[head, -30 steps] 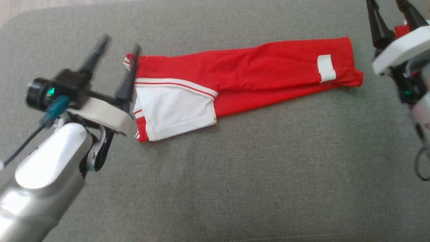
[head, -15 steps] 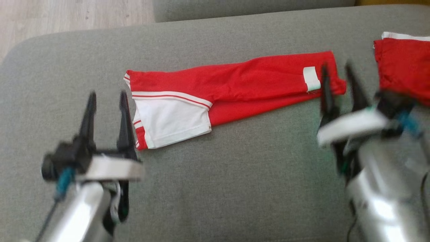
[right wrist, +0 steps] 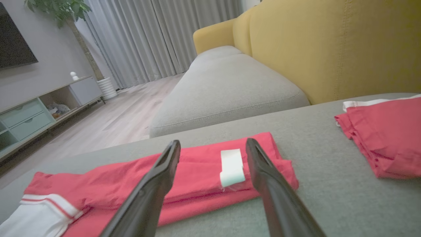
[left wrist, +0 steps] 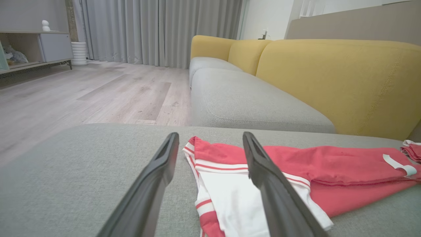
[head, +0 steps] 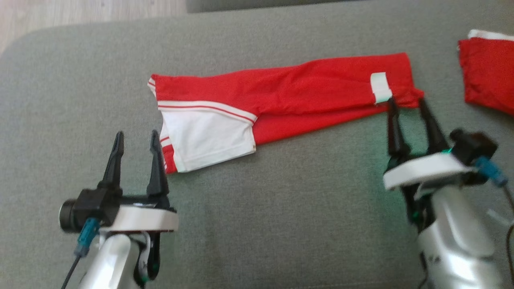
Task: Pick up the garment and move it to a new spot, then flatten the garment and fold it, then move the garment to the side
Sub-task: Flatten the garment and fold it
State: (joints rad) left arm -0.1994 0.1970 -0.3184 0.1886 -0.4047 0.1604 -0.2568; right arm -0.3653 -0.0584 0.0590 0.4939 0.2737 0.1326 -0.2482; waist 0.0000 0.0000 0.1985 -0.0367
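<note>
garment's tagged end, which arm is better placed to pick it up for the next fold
Right. The right pincer is open, its tips at the narrow end of the garment, beside the white tag. The left pincer, also open, sits by the white-panel end, far from the tag.

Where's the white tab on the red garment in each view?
Head view: white tab upper right, near the red garment's right end.
Left wrist view: white tab far right edge, below mid-height.
Right wrist view: white tab centre, seen between the right gripper's jaws.
Shared landmark: second red garment, at the right in all three.
</note>
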